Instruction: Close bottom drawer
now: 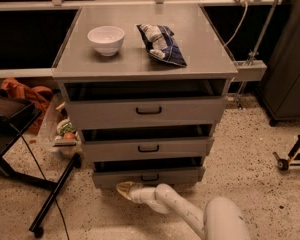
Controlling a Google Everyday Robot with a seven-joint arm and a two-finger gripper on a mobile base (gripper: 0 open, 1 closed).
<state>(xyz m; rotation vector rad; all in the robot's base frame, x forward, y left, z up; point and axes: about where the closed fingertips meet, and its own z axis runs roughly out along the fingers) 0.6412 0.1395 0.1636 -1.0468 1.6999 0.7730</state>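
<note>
The bottom drawer [149, 177] is the lowest of three grey drawers in the cabinet. Its flat front with a small dark bar handle [150, 177] stands slightly out from the cabinet, with a dark gap above it. My gripper [123, 188] is low by the floor, just in front of the lower left part of that drawer's front. My white arm [185, 211] reaches to it from the lower right.
The middle drawer [148, 148] and top drawer [148, 111] also stand slightly out. A white bowl [106, 39] and a blue chip bag [161, 44] lie on the cabinet top. A black stand [52, 196] is on the left. A wheeled base [290, 159] is at right.
</note>
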